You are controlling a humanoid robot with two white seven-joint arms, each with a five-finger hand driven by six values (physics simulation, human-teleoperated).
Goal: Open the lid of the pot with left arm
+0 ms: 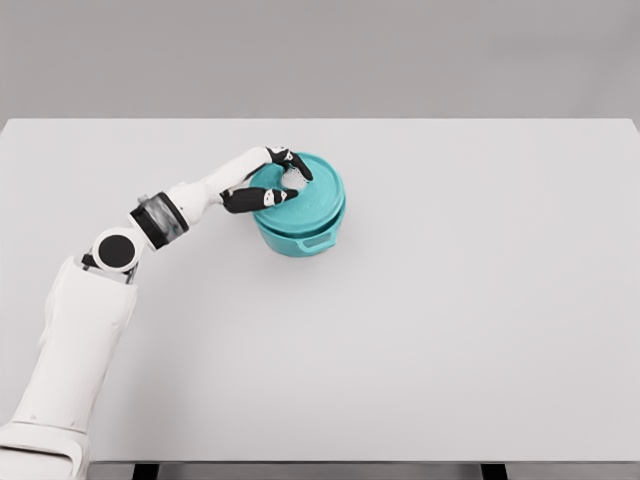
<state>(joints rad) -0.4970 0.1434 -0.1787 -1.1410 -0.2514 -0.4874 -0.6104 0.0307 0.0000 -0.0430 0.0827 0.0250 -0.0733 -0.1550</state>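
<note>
The teal pot point(300, 226) sits toward the table's point(480, 330) far edge, left of middle. The left hand point(268, 184) curls over its lid point(305, 196), fingers closed around the knob, apparently for lifting.

No legible text, labels, brand marks, numbers or signs anywhere in the head view. Checked the teal pot point(300, 232), its lid point(305, 195), the white arm point(80, 330) and the counter point(450, 300): all surfaces plain, with nothing printed or marked on them.
</note>
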